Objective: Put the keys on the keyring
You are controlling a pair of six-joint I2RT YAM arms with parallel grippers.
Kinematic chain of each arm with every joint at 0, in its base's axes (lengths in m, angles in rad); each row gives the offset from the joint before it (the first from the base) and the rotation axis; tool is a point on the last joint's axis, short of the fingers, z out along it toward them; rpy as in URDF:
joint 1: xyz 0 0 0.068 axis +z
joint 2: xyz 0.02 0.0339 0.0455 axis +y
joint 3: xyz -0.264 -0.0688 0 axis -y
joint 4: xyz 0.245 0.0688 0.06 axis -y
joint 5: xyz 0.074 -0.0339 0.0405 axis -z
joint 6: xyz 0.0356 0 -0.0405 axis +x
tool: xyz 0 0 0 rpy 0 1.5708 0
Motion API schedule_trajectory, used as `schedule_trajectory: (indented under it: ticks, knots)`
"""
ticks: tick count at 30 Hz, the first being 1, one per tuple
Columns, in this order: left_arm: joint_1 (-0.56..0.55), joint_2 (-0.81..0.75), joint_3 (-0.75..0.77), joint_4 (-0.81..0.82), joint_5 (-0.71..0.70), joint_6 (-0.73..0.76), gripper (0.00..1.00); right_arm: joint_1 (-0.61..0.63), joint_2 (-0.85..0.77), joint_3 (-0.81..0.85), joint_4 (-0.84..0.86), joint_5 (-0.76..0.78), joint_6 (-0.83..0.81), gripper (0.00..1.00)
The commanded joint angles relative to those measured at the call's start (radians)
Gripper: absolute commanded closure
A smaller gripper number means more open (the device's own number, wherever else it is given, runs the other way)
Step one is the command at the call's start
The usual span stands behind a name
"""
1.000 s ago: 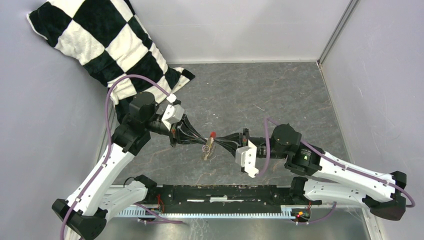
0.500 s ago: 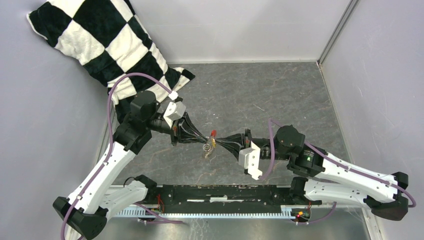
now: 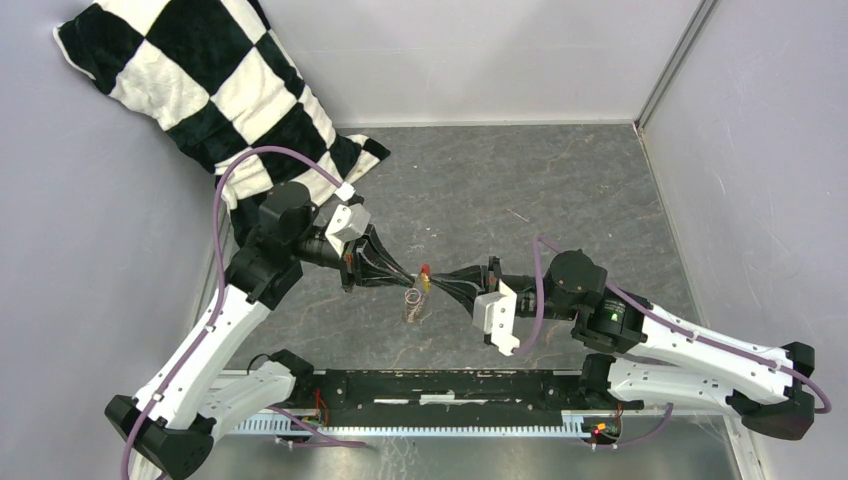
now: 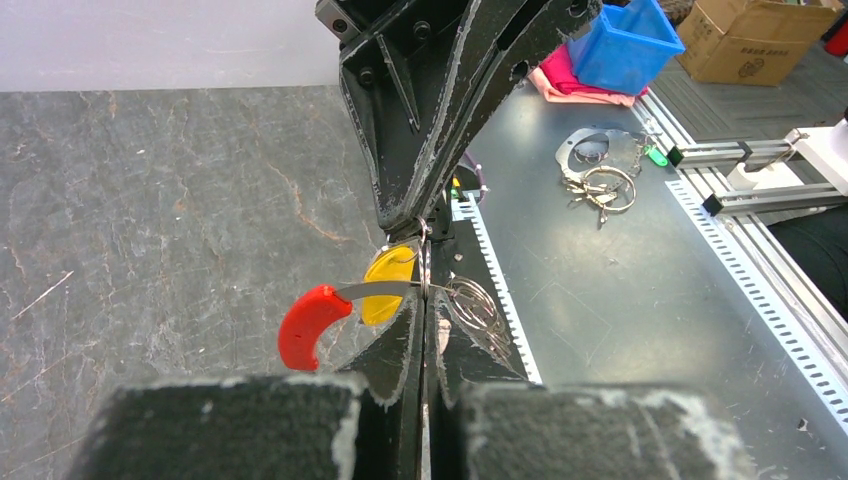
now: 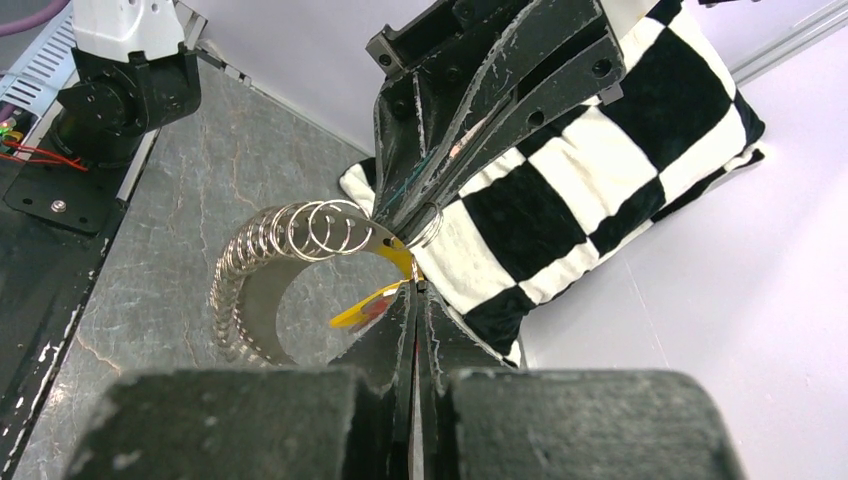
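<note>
Both grippers meet tip to tip above the middle of the table. My left gripper is shut on the keyring. In the left wrist view the left gripper pinches the keyring's thin silvery band, and the red sleeve sticks out to the left. My right gripper is shut on the key. In the right wrist view the right gripper pinches the key's yellow head right against the keyring, which carries several small wire rings. The key's blade is hidden.
A black-and-white checkered cushion lies at the back left against the wall. Grey walls close the table on three sides. A metal rail runs along the near edge. Beyond it lie spare rings, a blue bin and a cardboard box.
My right wrist has shifted slightly and turned a little. The left arm has barely moved. Keyring and key stay held between the touching fingertips.
</note>
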Motion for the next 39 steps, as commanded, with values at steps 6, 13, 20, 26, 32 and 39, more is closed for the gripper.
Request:
schedule_trajectory:
  ticks: [6,13,20,26,32,39]
  knots:
    - [-0.003,-0.011,0.026,0.013,0.007,0.035,0.98,0.005,0.007,0.054,0.074,-0.005,0.035,1.0]
    - [-0.003,-0.015,0.027,-0.011,-0.005,0.067,0.98,0.004,0.01,0.059,0.077,-0.011,0.043,1.0]
    - [-0.003,-0.015,0.029,-0.015,-0.014,0.074,0.98,0.005,0.008,0.055,0.083,-0.016,0.055,0.99]
    - [-0.003,-0.012,0.03,-0.014,-0.016,0.073,0.98,0.005,0.007,0.052,0.074,-0.014,0.054,0.99]
    - [-0.003,-0.014,0.043,-0.015,-0.027,0.078,0.98,0.005,-0.02,0.018,0.057,0.03,0.047,1.0]
    - [-0.003,0.001,0.053,-0.014,-0.027,0.075,0.98,0.005,-0.032,0.007,0.017,0.051,0.04,1.0]
